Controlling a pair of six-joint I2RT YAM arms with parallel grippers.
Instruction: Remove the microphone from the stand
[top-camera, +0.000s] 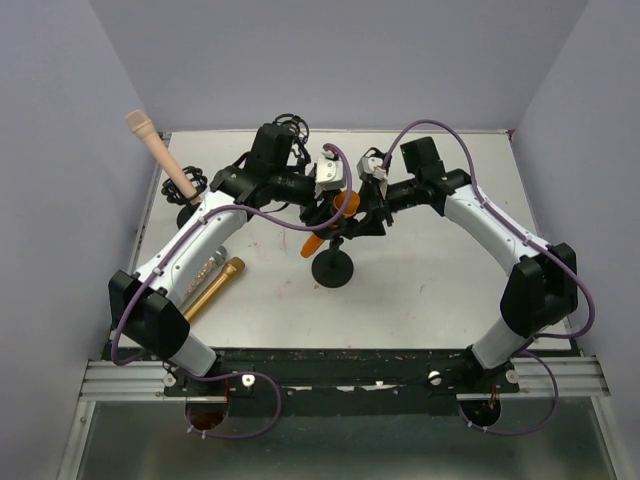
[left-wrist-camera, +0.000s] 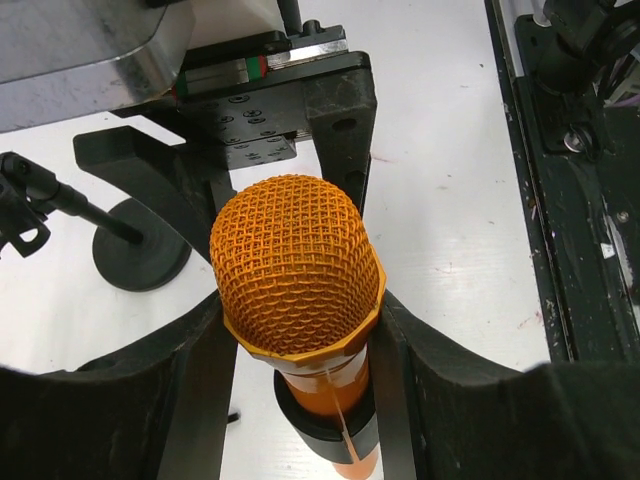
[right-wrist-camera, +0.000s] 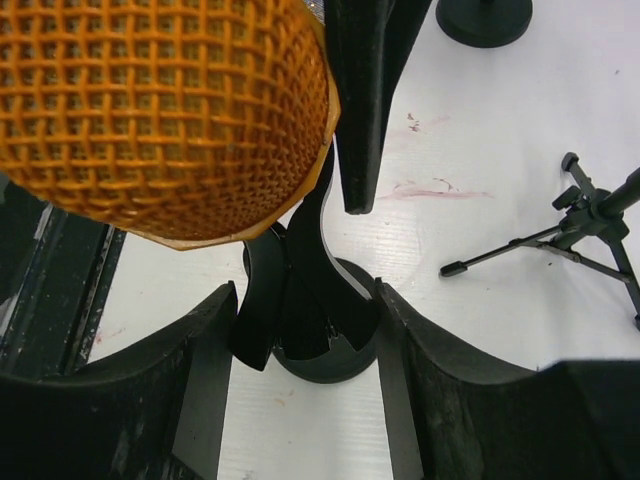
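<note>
The orange microphone (top-camera: 333, 216) leans in the clip of a black stand with a round base (top-camera: 334, 268) at the table's middle. In the left wrist view its mesh head (left-wrist-camera: 295, 265) fills the gap of my left gripper (left-wrist-camera: 300, 335). Both fingers press the head's rim, and the body sits in the black clip ring (left-wrist-camera: 325, 410). My right gripper (right-wrist-camera: 300, 330) comes from the right and is closed around the stand's forked clip (right-wrist-camera: 300, 300), just under the head (right-wrist-camera: 160, 110). Both grippers meet at the microphone in the top view: left (top-camera: 328, 198), right (top-camera: 368, 212).
A beige microphone (top-camera: 160, 150) stands in a holder at the back left. A gold microphone (top-camera: 213, 288) and a glittery one (top-camera: 200, 272) lie at the left. A tripod stand (right-wrist-camera: 590, 215) and another round base (left-wrist-camera: 140, 245) are nearby.
</note>
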